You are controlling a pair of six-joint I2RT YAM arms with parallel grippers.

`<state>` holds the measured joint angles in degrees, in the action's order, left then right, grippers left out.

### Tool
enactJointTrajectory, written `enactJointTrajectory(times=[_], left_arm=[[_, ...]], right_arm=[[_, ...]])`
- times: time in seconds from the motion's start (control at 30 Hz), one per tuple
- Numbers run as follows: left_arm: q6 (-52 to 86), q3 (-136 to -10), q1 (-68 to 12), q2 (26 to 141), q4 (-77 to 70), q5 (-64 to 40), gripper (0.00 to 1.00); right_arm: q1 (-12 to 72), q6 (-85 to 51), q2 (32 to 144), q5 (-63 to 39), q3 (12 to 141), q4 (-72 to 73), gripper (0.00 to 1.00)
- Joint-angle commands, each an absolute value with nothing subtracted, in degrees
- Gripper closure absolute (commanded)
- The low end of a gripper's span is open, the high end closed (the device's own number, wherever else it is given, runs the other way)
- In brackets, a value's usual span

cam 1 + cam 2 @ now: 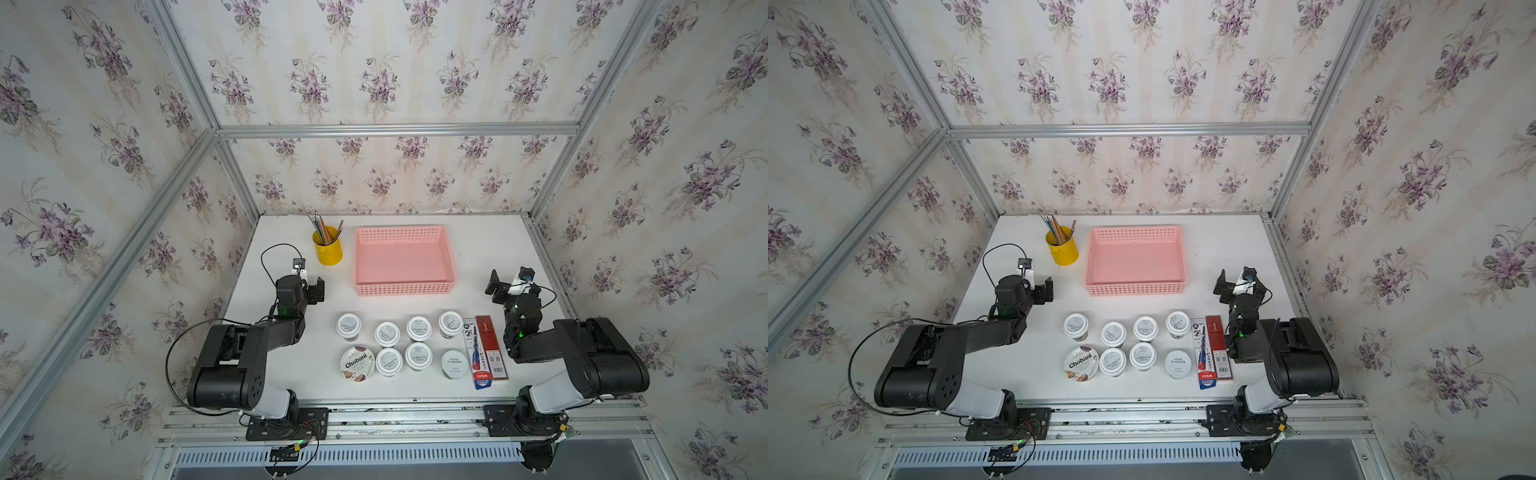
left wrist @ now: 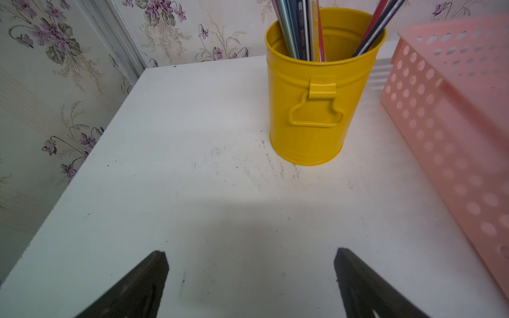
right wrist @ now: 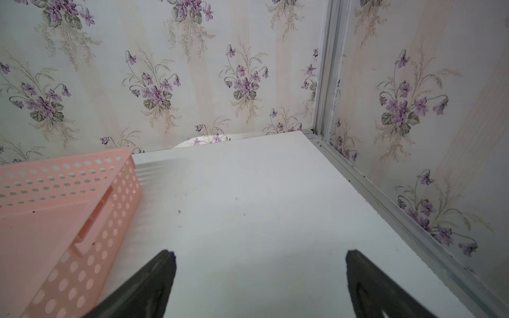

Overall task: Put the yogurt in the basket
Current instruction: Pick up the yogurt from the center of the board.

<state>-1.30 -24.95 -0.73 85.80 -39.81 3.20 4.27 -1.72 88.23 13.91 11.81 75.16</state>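
We saw the left arm [image 1: 232, 365] and right arm [image 1: 590, 357] as boxy black links on white base segments, with green joint lights [image 1: 519, 333], thin black cables [image 1: 167, 365] looping off, and matte black wedge fingers [image 2: 132, 289] on the left gripper [image 2: 250, 254] and right gripper [image 3: 260, 254].

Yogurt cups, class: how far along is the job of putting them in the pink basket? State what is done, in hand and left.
Done: nothing; the basket holds no cups. In hand: nothing; the left gripper and right gripper are open and empty, either side of the basket. Left: all eight yogurt cups, upright in two rows on the table.
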Motion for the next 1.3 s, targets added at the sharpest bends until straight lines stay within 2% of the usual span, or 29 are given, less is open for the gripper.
enactJointTrajectory(times=[0.0, 0.5, 0.57, 0.63, 0.7, 0.73, 0.77, 0.8, 0.87, 0.93, 0.97, 1.07, 1.27], left_arm=[[-1.4, -24.98, -0.7, 85.67, -41.05, 3.4, 0.01], [-1.37, -24.74, -0.7, 85.3, -41.52, 3.53, 0.01], [-0.61, -25.96, -1.19, 82.61, -36.95, 6.82, 0.01], [1.5, -28.89, -2.0, 78.27, -28.28, 13.04, 0.01], [2.01, -29.38, -3.61, 74.11, -24.45, 16.61, 0.01], [2.51, -29.55, -5.33, 71.62, -23.01, 19.93, 0.01], [3.71, -30.16, -6.75, 69.34, -20.87, 22.87, 0.01], [5.22, -31.1, -7.66, 67.52, -18.13, 24.45, 0.01], [9.05, -35.05, -9.04, 64.62, -9.65, 24.92, 0.01], [11.96, -40.27, -10.22, 63.54, -0.16, 23.01, 0.01], [11.49, -41.79, -11.22, 62.89, 1.82, 20.37, 0.01], [10.7, -45.96, -16.07, 62.11, 7.52, 22.7, 0.01], [15.04, -57.97, -19.58, 66.13, 26.02, 28.55, 0.01]], right_arm=[[4.31, -2.02, 88.22, 13.74, 11.88, 75.76, 0.0], [4.24, -2.02, 88.23, 13.71, 11.87, 75.76, 0.0], [4.3, -1.95, 88.12, 13.85, 11.79, 75.76, 0.0], [5.06, -2.81, 87.09, 18.49, 11.69, 74.92, 0.0], [5.71, -1.3, 85.66, 17.49, 10.65, 75.81, 0.0], [8.58, 0.51, 84.16, 23.81, 10.6, 76.06, 0.0], [11.77, 1.81, 81.02, 30.23, 12.82, 69.0, 0.0], [13.11, 1.25, 77.99, 31.78, 16.09, 60.03, 0.0], [13.52, -7.75, 72.07, 29.21, 25.35, 36.49, 0.0], [13.6, -15.16, 69.17, 22.45, 33.14, 19.41, 0.02], [14.07, -16.85, 67.75, 18.04, 35.98, 13.29, 0.03], [17.81, -20.49, 65.37, 9.39, 42.88, -1.81, 0.05], [30.33, -21.88, 64.78, 3.77, 50.98, -24.55, 0.03]])
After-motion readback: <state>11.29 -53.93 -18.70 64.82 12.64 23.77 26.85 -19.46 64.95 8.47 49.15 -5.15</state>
